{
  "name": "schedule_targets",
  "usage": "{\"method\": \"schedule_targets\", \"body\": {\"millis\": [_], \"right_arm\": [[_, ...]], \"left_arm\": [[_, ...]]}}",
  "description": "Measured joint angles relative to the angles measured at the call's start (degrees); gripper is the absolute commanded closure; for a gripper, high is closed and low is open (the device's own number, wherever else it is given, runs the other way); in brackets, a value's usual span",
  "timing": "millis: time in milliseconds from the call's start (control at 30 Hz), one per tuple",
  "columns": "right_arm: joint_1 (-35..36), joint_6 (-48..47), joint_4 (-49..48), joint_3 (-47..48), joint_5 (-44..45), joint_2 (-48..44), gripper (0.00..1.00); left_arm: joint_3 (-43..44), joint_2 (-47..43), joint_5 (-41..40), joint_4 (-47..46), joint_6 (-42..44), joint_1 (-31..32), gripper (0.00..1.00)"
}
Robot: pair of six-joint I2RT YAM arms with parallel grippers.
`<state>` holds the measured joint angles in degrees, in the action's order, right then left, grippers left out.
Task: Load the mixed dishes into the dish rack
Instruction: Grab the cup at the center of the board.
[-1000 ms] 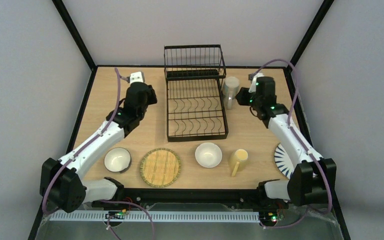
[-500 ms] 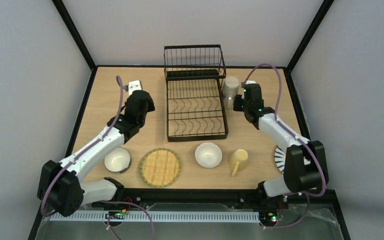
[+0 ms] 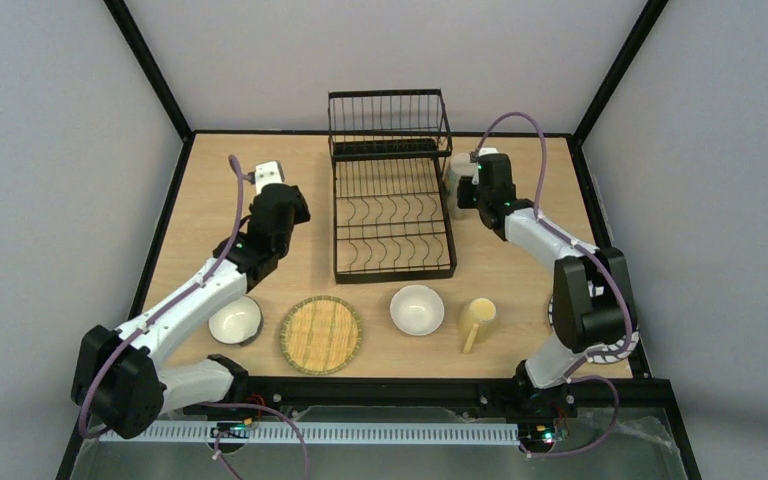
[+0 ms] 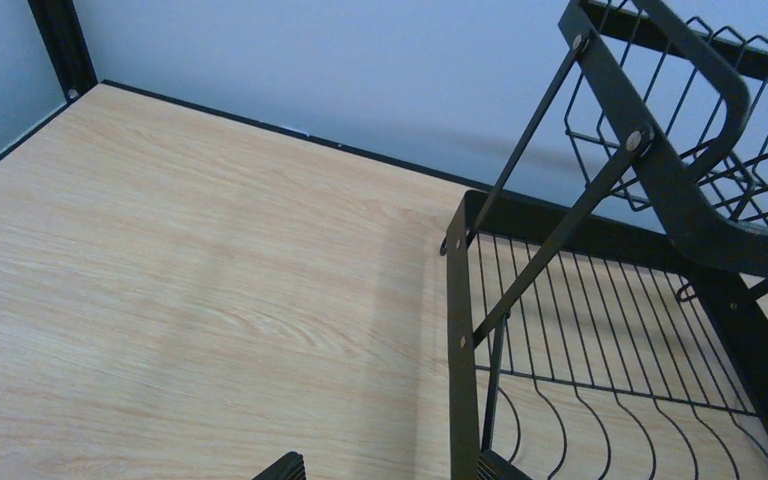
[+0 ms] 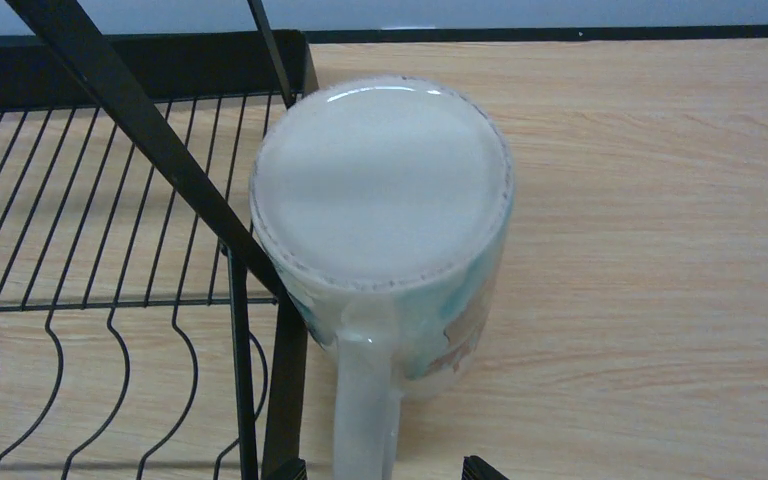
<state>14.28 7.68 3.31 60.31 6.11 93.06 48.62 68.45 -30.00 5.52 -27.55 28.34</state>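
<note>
Top view, right of centre: right gripper [image 3: 466, 190] sits at the white mug [image 3: 458, 164], which stands just beside the right wall of the dish rack [image 3: 392, 273]. The rack holds nothing yet. Along the lower edge of the frame, a dark-sided bowl [image 3: 235, 320], bamboo plate [image 3: 321, 334], white bowl [image 3: 417, 309] and yellow mug [image 3: 477, 318] wait on the table [image 3: 210, 190]. Left gripper [image 3: 295, 200] hangs left of the rack, well apart from any dish. Left wrist view: only bare wood and the rack's corner, so it has hold of nothing, and the jaws read as fully spread. Right wrist view: mug is upside down, handle pointing at the camera, with the rack's brace crossing its left side; can't tell if they touch. Fingertips [image 5: 480, 468] show at the bottom edge, spread wide either side of the handle, gripping nothing. My read: this is the pre-grasp. Keep the left finger off the rack frame, close on the handle or body squarely, then lift straight up before swinging over the wires.
</note>
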Motion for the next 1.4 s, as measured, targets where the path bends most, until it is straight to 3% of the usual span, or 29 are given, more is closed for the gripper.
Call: {"method": "schedule_targets", "body": {"millis": [633,833,1133,1400], "right_arm": [[0.8,-1.2,-1.3,5.9,-0.5,10.4,0.14],[0.8,-1.9,-1.3,7.2,1.2,13.3,0.31],[0.8,-2.0,-1.3,8.5,4.9,15.8,0.98],[0.5,-1.6,0.5,9.6,8.1,15.8,1.0]], "left_arm": [[-2.1,-0.4,0.5,-4.5,0.8,0.0,0.01],[-3.0,-1.7,0.4,-6.0,1.5,0.0,0.01],[-4.2,-3.3,-0.1,-7.1,1.9,0.0,0.01],[-4.7,-4.2,-0.7,-7.0,1.9,0.0,0.01]]}}
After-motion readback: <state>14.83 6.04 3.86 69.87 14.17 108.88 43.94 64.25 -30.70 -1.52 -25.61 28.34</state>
